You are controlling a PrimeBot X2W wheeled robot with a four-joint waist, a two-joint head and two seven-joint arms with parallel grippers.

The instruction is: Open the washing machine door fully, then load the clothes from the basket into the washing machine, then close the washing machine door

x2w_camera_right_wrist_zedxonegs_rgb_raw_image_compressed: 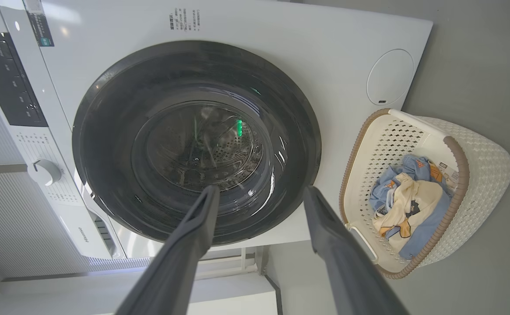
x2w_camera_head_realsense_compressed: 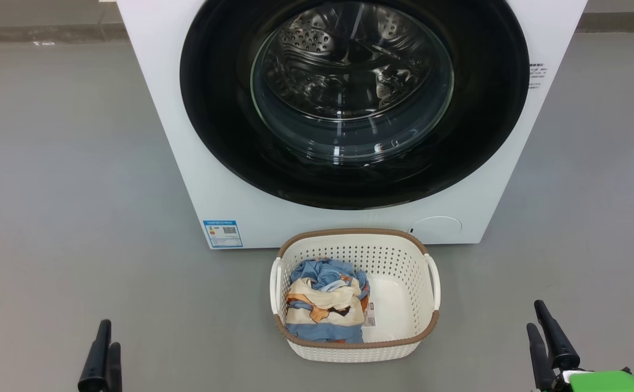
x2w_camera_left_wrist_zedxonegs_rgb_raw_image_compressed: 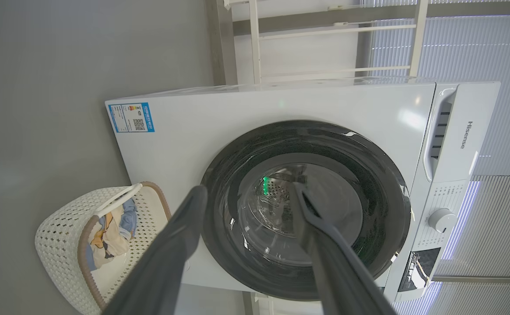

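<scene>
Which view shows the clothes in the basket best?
Head view: it sees the clothes from above, nearly whole. The right wrist view shows them too, turned sideways; the left wrist view shows a part, behind the basket handle.

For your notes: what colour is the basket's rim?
The basket rim is brown, clearest in head view.

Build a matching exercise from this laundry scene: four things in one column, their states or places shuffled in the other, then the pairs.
1. washing machine door
2. clothes
3. basket
4. left gripper

A. standing on the grey floor
B. shut
C. jaws open, holding nothing
D. bunched in the basket's left side

Pairs: 1-B, 2-D, 3-A, 4-C
</scene>
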